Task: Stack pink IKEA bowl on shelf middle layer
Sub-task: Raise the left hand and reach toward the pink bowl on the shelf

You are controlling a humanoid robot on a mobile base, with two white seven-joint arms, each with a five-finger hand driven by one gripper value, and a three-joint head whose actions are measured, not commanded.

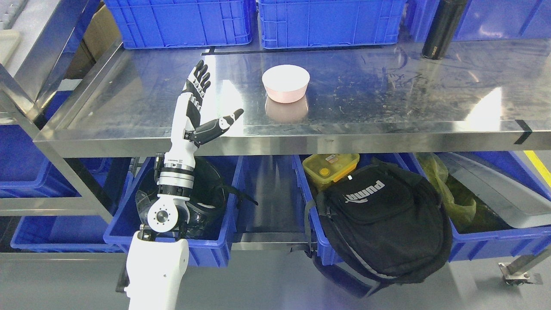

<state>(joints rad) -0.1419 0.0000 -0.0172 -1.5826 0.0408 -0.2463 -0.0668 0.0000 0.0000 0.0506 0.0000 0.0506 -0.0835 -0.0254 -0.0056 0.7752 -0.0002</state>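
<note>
A pink bowl (286, 83) with a white inside stands upright on the steel shelf (370, 107), a little left of its middle, and its reflection shows on the metal just below it. My left hand (204, 101) is raised over the shelf's front left part, to the left of the bowl and apart from it. Its fingers (199, 79) are stretched out and the thumb points right toward the bowl; it holds nothing. The right arm does not show.
Blue crates (181, 21) line the back of the shelf, and a black bottle (442, 28) stands at the back right. Under the shelf are blue bins (206, 249), a yellow lidded box (330, 168) and a black backpack (383, 224) leaning on the bins.
</note>
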